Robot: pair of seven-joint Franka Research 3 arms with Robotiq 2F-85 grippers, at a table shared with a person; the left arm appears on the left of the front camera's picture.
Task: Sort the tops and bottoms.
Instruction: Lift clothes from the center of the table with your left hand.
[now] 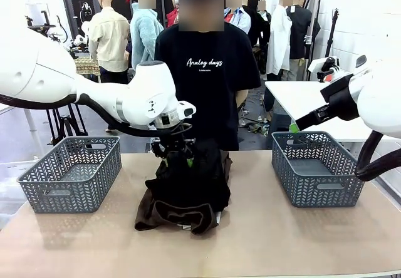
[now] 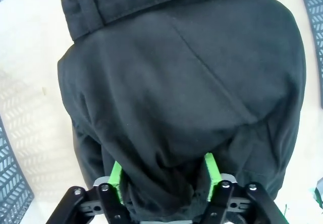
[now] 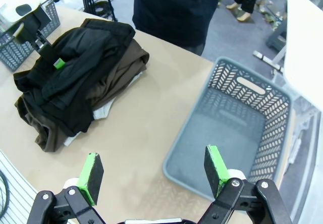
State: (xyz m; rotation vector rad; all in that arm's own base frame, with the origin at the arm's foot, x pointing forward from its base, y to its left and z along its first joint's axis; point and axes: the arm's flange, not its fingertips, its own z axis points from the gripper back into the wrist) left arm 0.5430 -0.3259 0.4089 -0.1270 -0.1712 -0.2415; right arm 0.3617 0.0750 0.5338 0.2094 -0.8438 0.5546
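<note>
A crumpled plain black cloth garment (image 1: 188,187) tops the dark brown one (image 1: 164,218) on the bench (image 1: 282,240). Left fingers (image 2: 115,181), still mostly open but closing, straddle its bunched fold; grip uncertain. Right fingers (image 3: 215,166) gape wide, empty.

Left gripper (image 2: 162,176) pointing down, jaws partly apart; right gripper (image 3: 154,171) raised, jaws wide

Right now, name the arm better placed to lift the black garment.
Left. The left tool is down on the pile, fingers straddling a fold of the black garment. The right tool hangs open by a basket, apart from the pile.
</note>
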